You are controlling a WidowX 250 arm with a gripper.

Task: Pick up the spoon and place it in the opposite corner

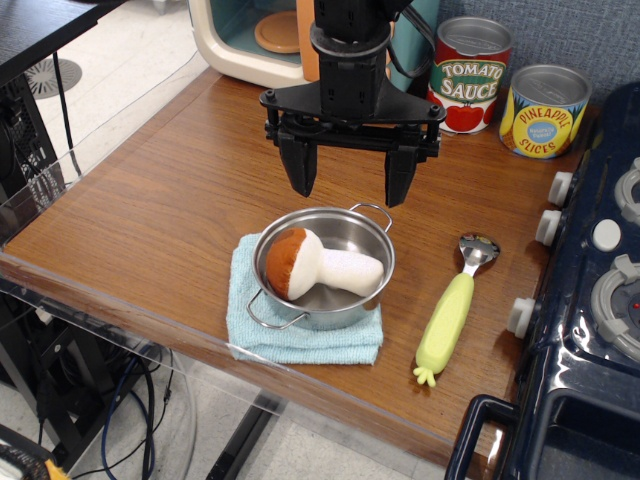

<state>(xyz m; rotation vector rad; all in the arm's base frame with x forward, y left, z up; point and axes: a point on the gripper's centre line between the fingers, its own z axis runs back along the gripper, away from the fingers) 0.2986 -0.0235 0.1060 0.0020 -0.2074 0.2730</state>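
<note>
The spoon (452, 308) lies flat on the wood tabletop at the front right, its pale yellow-green handle pointing toward the front edge and its small shiny metal bowl (478, 250) pointing back. My gripper (349, 182) hangs open and empty above the back rim of the steel pot, well left of the spoon. The bare back-left corner of the tabletop (205, 100) lies left of my gripper, in front of the toy oven.
A steel pot (340, 232) holding a plush mushroom (310, 264) sits on a light blue cloth (300, 335). A tomato sauce can (470, 75) and a pineapple slices can (544, 110) stand at the back right. A dark blue toy stove (590, 300) borders the right side. A toy oven (255, 35) stands at the back.
</note>
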